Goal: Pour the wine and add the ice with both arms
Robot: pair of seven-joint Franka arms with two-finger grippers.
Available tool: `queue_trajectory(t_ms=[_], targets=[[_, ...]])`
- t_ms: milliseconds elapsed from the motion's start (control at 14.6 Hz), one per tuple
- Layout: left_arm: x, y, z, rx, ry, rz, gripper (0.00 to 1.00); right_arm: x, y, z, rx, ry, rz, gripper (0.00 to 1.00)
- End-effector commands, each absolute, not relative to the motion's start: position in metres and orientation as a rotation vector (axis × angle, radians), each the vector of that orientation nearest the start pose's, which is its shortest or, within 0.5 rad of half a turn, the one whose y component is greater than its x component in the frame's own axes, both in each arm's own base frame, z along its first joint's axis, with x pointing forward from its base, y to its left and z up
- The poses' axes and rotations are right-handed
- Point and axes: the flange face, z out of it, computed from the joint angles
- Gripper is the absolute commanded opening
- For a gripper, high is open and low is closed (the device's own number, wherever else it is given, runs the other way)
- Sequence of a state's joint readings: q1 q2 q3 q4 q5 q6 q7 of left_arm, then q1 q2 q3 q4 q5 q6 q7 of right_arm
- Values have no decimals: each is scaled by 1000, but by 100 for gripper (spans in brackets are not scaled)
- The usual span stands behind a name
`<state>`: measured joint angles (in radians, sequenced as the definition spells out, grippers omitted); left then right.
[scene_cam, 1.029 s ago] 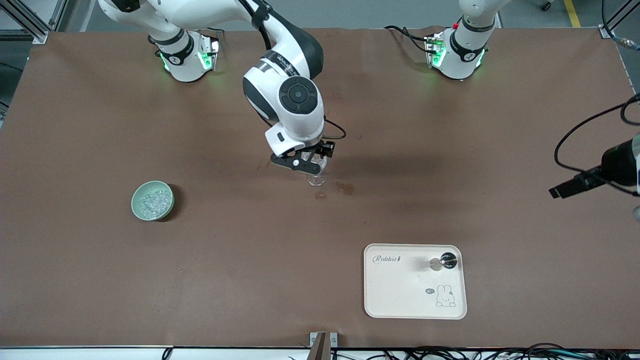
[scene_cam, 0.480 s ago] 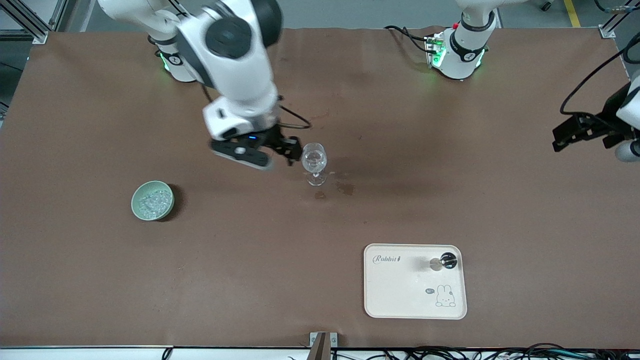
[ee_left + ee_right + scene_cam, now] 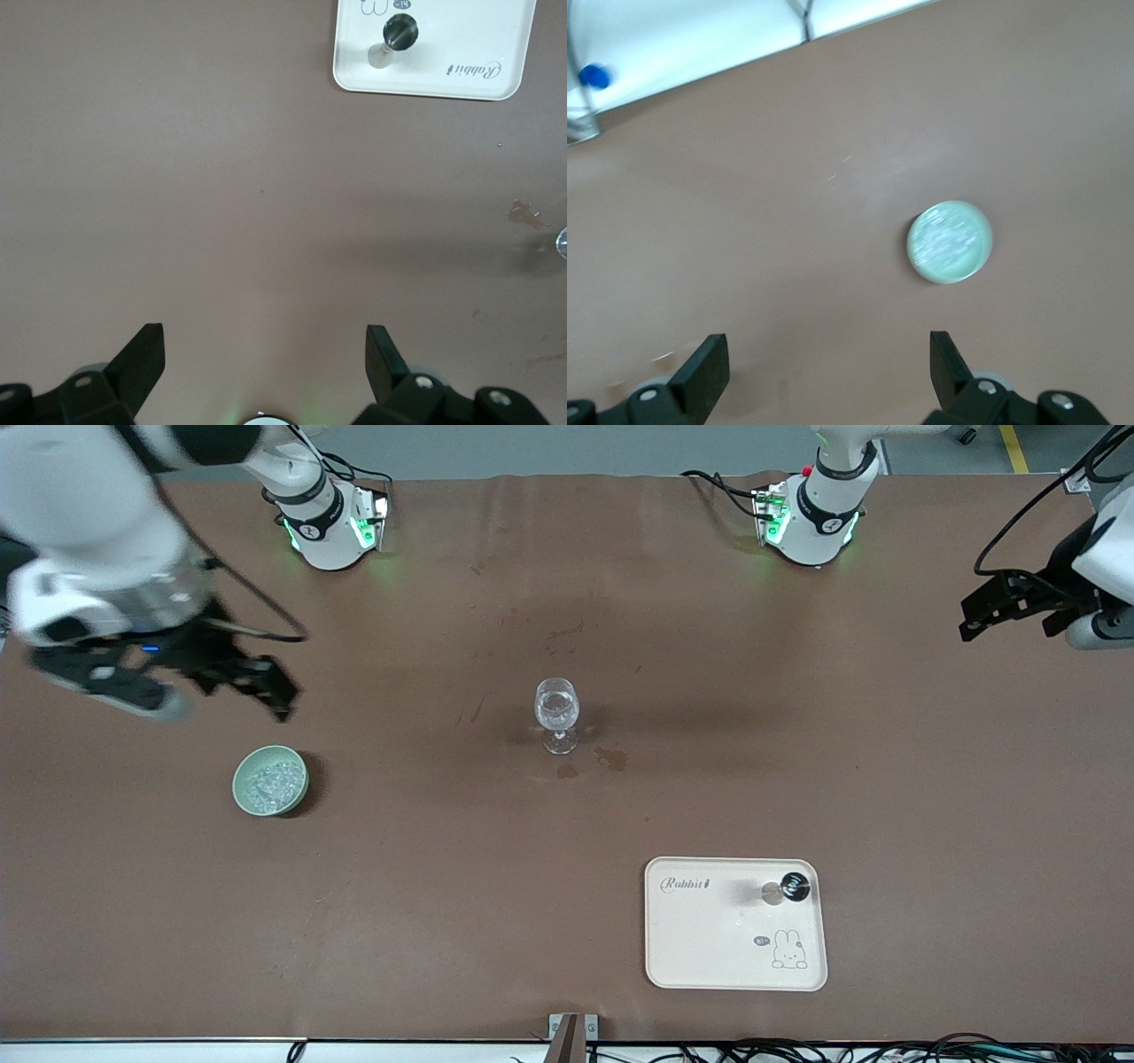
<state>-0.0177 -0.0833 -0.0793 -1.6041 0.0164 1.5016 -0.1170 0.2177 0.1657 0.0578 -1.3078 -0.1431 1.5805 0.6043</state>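
Note:
A clear wine glass stands upright at the middle of the table with glittery clear bits in its bowl. The wine shows only as small dark wet spots on the brown cloth beside the glass's foot. The ice lies heaped in a pale green bowl toward the right arm's end. My right gripper hangs open and empty over bare cloth beside that bowl. My left gripper is open and empty, up over the left arm's end of the table.
A cream tray with a rabbit print lies near the front camera's edge, with a small black-capped clear item standing on it. Cables run along the table's front edge.
My right gripper has swung away from the wine glass toward the right arm's end, ending beside the ice bowl. The left gripper has drifted a little toward the robots' bases.

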Motion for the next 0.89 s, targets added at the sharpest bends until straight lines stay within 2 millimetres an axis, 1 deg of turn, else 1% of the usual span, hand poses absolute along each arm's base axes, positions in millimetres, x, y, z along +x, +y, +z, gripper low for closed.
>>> queue_trajectory(t_ms=[0, 69, 137, 206, 343, 480, 549, 618, 686, 755, 824], targets=[[501, -71, 652, -3120, -31, -13, 100, 584, 70, 666, -3175, 455, -231, 100], [501, -80, 653, -3109, -24, -21, 100, 580, 43, 668, -3169, 422, -203, 100], [503, -85, 651, -3109, -15, -26, 100, 574, 24, 669, -3183, 361, -170, 100], [503, -89, 650, -3109, -5, -24, 100, 567, 11, 671, -3190, 326, -142, 100], [503, -93, 649, -3112, 7, -18, 100, 559, -15, 665, -3168, 337, -107, 100], [504, -91, 648, -3110, 28, -9, 100, 548, -33, 673, -3153, 258, -108, 100], [506, -88, 647, -3110, 29, -6, 100, 544, -39, 674, -3156, 254, -67, 100], [509, -84, 646, -3109, 26, -4, 100, 543, -40, 673, -3157, 262, -45, 100], [510, -82, 646, -3107, 45, -1, 100, 544, -37, 672, -3158, 260, -42, 100], [512, -80, 645, -3108, 67, 2, 100, 544, -30, 672, -3159, 238, -45, 100], [513, -79, 646, -3107, 81, -3, 100, 545, -28, 672, -3159, 233, -47, 100]])
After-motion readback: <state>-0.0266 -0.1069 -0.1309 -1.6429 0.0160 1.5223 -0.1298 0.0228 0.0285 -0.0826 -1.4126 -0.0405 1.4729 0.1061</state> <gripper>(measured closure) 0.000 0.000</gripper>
